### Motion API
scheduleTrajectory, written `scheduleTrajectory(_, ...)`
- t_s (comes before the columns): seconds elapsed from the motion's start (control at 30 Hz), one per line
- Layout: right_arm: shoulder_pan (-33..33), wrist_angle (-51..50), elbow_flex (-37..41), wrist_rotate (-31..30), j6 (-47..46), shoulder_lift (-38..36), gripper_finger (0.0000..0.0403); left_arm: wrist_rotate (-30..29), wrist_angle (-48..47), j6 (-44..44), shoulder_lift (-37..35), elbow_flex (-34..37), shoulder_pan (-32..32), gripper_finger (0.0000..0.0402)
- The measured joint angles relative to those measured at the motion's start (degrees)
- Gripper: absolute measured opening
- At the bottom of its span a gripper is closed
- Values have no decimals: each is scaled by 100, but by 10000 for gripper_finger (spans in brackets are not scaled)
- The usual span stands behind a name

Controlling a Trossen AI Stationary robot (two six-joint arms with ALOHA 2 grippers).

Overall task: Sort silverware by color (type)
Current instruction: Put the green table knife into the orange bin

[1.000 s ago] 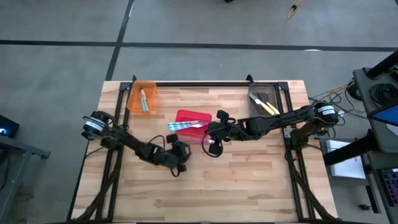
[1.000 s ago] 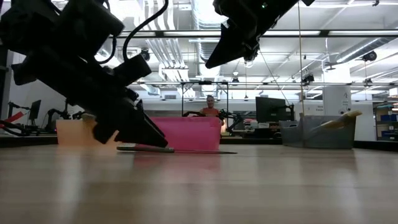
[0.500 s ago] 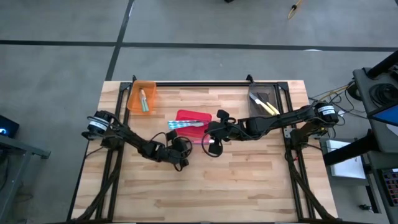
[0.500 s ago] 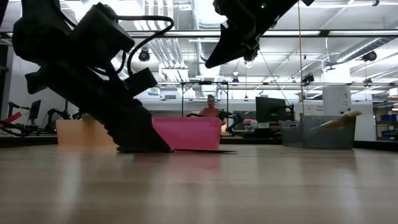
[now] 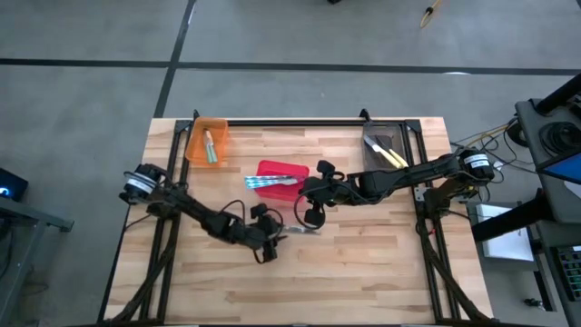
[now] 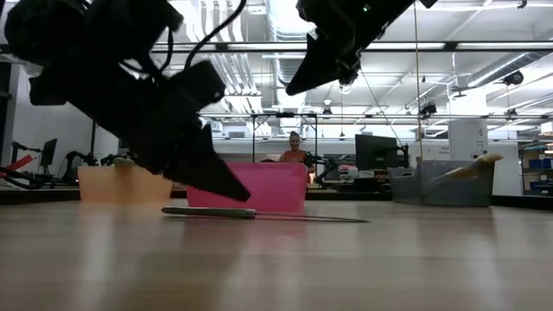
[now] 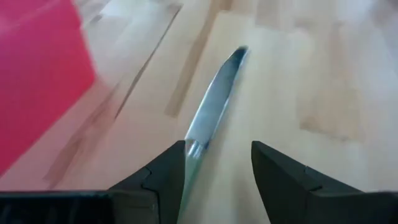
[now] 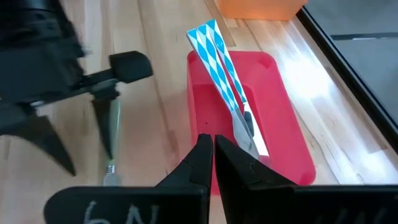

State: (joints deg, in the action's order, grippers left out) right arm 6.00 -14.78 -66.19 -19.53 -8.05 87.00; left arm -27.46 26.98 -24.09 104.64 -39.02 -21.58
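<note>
A slim knife (image 5: 298, 230) lies flat on the wood near the table's middle, its silver blade (image 7: 214, 102) pointing away from my left gripper (image 7: 217, 155). That gripper is open. Its fingers stand on either side of the knife's handle end, just above it (image 6: 238, 192). The green handle shows under the gripper. My right gripper (image 8: 213, 144) is shut and empty, and hovers high by the red bin's (image 5: 272, 168) right end. Blue-patterned utensils (image 8: 217, 50) lean on that bin's rim.
An orange bin (image 5: 216, 127) with green-handled utensils (image 5: 209, 145) sits at the far left. A grey bin (image 5: 381, 136) with yellow-handled utensils (image 5: 390, 156) sits at the far right. Bare wood stretches along the near half of the table. A person shows far behind the table (image 6: 294, 149).
My left gripper went a little toward the far edge, then came back toward the near edge and rose slightly off the table. The knife has slid a short way toward the table's near edge and now shows clear of the gripper in the high view.
</note>
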Motion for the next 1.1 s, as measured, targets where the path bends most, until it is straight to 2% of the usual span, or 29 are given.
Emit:
scheduleTrajectory(0.13,0,-25,0,0,-7,0,9,-16,-47,261,-7,-107,-66,164)
scheduleTrajectory(0.4,52,8,0,0,114,0,9,-45,-18,1435,-9,-58,146,164)
scheduleTrajectory(0.53,50,10,0,0,117,0,9,235,177,1868,120,-58,339,164)
scheduleTrajectory(0.7,50,12,0,0,106,0,9,289,590,1897,519,-56,375,164)
scheduleTrajectory(0.87,50,15,0,0,113,0,9,231,949,1449,824,-61,357,164)
scheduleTrajectory(1.1,50,12,0,0,117,0,9,347,892,1105,649,162,308,155)
